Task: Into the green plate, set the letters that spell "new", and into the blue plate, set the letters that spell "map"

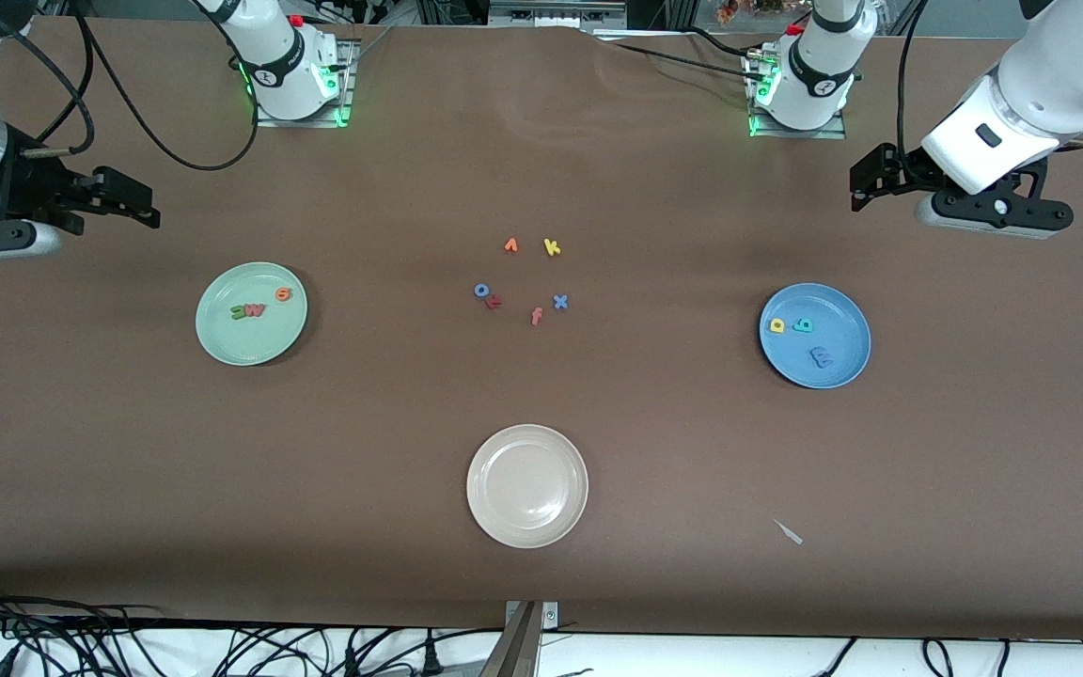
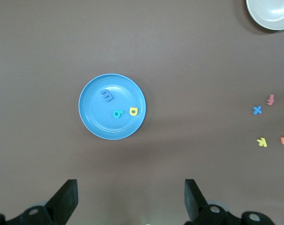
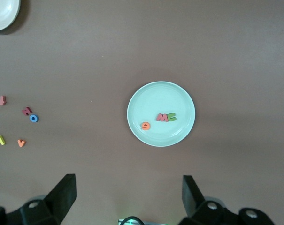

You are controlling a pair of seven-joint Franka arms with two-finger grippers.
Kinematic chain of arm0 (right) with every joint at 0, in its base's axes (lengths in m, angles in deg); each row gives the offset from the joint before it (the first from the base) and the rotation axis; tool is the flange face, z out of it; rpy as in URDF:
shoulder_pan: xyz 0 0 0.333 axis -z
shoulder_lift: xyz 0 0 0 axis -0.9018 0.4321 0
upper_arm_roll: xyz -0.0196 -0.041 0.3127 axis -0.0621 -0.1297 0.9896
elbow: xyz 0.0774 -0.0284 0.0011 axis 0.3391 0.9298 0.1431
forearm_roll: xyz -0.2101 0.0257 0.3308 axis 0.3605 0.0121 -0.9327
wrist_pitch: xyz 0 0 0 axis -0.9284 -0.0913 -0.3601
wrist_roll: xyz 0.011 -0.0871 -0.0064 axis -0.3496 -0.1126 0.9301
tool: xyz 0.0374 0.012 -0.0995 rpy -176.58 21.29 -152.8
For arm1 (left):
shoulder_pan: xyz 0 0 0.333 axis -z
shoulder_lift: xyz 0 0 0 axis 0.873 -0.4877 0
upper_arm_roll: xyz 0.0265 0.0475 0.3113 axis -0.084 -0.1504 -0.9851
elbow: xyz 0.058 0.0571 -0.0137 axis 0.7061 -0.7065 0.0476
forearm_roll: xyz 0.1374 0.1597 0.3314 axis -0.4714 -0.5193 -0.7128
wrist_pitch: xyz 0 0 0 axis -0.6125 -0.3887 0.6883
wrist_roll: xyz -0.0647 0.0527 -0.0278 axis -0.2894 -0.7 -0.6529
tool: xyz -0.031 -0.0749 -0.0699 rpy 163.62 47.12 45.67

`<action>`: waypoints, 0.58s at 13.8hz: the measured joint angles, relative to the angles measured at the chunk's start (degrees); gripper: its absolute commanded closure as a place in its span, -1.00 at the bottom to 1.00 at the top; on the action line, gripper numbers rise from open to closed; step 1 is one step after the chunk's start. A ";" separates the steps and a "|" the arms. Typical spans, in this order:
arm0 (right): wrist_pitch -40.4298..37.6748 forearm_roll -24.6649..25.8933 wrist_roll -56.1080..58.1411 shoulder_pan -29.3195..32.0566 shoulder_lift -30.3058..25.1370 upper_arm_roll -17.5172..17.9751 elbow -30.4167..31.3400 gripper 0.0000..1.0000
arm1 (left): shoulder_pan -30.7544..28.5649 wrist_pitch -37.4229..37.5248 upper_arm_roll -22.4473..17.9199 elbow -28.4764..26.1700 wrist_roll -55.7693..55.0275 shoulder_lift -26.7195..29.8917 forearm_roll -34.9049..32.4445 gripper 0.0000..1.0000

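Observation:
The green plate [image 1: 222, 338] lies toward the right arm's end and holds the olive "n" [image 1: 240, 311], the salmon "w" [image 1: 257, 309] and the orange "e" [image 1: 283, 294]. The right wrist view shows that plate [image 3: 151, 98] too. The blue plate [image 1: 842, 320] lies toward the left arm's end, with the yellow "p" [image 1: 776, 326], the teal "b" [image 1: 802, 325] and the periwinkle "m" [image 1: 821, 357] in it. My left gripper [image 2: 131, 197] hangs open and empty over bare table beside the blue plate [image 2: 97, 117]. Beside the green plate, my right gripper [image 3: 128, 194] is open and empty as well.
A beige-white plate [image 1: 527, 442] sits empty nearest the front camera. Loose letters lie mid-table: orange "v" [image 1: 510, 246], yellow "k" [image 1: 552, 247], blue "o" [image 1: 481, 291], a red letter [image 1: 494, 302], salmon "f" [image 1: 536, 316], blue "x" [image 1: 560, 302]. A small pale scrap [image 1: 789, 532] lies near the front edge.

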 measured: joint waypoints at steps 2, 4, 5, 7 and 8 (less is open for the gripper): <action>0.05 0.18 0.04 0.00 0.71 0.00 -1.22 -1.00 | 0.00 0.00 0.03 0.00 0.00 0.00 0.00 -1.00; 0.05 0.18 0.46 -0.06 1.48 0.10 -2.79 -1.00 | 0.00 0.00 0.03 0.00 0.00 0.01 0.00 -1.00; 0.05 0.19 0.58 -0.13 1.82 0.23 -3.36 -1.00 | 0.00 0.00 0.03 0.00 0.00 0.01 0.00 -1.00; 0.04 0.24 0.64 -0.47 2.17 0.50 -3.80 -1.00 | 0.00 0.00 0.07 0.00 0.00 0.02 0.00 -1.00; 0.02 0.30 0.64 -0.73 2.27 0.56 -3.86 -1.00 | 0.00 0.00 0.08 0.00 0.00 0.02 0.00 -1.00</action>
